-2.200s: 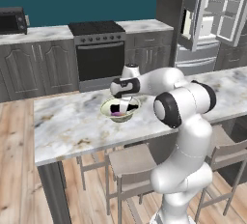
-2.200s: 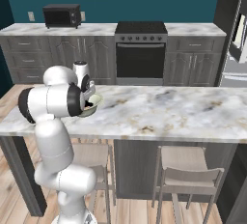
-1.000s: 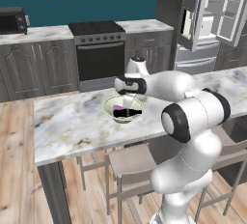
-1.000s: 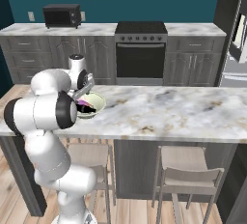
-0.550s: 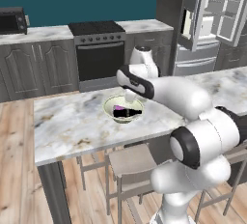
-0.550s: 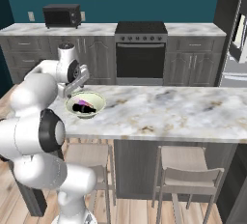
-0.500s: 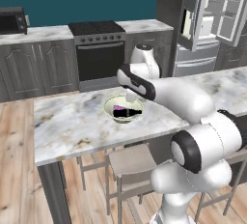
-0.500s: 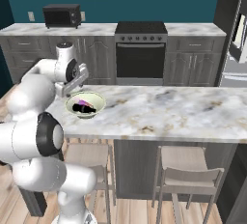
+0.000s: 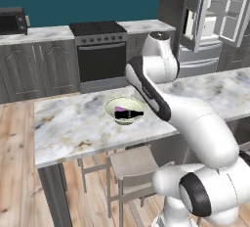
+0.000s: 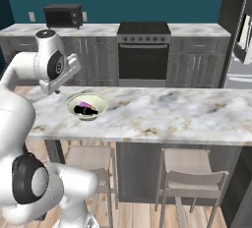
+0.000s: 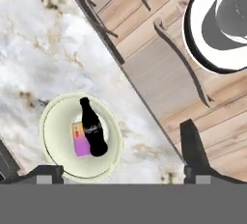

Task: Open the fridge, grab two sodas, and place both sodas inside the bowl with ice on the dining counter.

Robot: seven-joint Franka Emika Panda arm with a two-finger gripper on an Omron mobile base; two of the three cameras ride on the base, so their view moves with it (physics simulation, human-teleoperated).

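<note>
The bowl (image 11: 52, 118) sits near the edge of the dining counter (image 11: 43, 49). Both sodas lie inside it side by side: a dark bottle (image 11: 92, 130) and a purple can (image 11: 79, 144). In the base views the bowl (image 9: 111, 109) (image 10: 74, 101) holds the same two drinks (image 9: 128, 114) (image 10: 84, 108). My gripper (image 11: 100, 156) hovers well above the bowl, open, with nothing between its fingers. From the right base view the gripper (image 10: 58, 90) hangs just up and left of the bowl. The fridge (image 9: 210, 23) stands at the back right with its door open.
Stools (image 9: 134, 165) (image 10: 194, 169) stand under the dining counter's near edge. One stool (image 11: 164, 71) lies below the hand. The oven (image 9: 100, 50) and dark cabinets line the back wall. A microwave (image 10: 63, 15) sits on the back counter.
The arm has lifted up and away from the bowl, leaving the sodas lying inside it. The jaws stay wide open.
</note>
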